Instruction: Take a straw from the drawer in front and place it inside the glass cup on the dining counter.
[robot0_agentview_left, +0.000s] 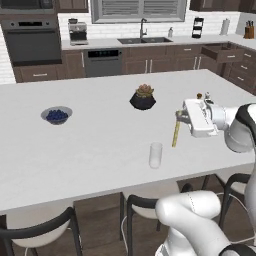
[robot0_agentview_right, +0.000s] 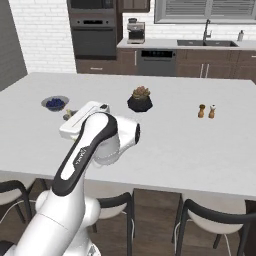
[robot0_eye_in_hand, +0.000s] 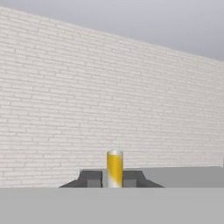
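In the left base view the gripper (robot0_agentview_left: 180, 118) sits right of centre, clamped on the top end of the straw (robot0_agentview_left: 175, 134), which hangs nearly upright over the dining counter (robot0_agentview_left: 100, 150), its lower end above the white top and up and to the right of the glass cup (robot0_agentview_left: 155, 155). The hand view confirms the hold: the yellow stick stands between the two dark fingertips (robot0_eye_in_hand: 92, 178) at the bottom centre, pinched from both sides. The straw looks thin, stiff and very light, so I judge that it needs little force, but held at one end it can pivot in the pads or slip if it knocks the rim; a hold nearer its middle would be steadier, though the top grip leaves the free end clear to drop into the cup. The tumbler is clear, small and probably easy to tip, so the straw should come down straight inside it. In the upper right of the left base view the drawer (robot0_agentview_left: 223, 53) stands pulled out. Counting: one straw, one glass cup, one black plant pot (robot0_agentview_left: 143, 98), one bowl of blue fruit (robot0_agentview_left: 56, 115), and two small shakers (robot0_agentview_right: 206, 111) side by side right of centre in the right base view.
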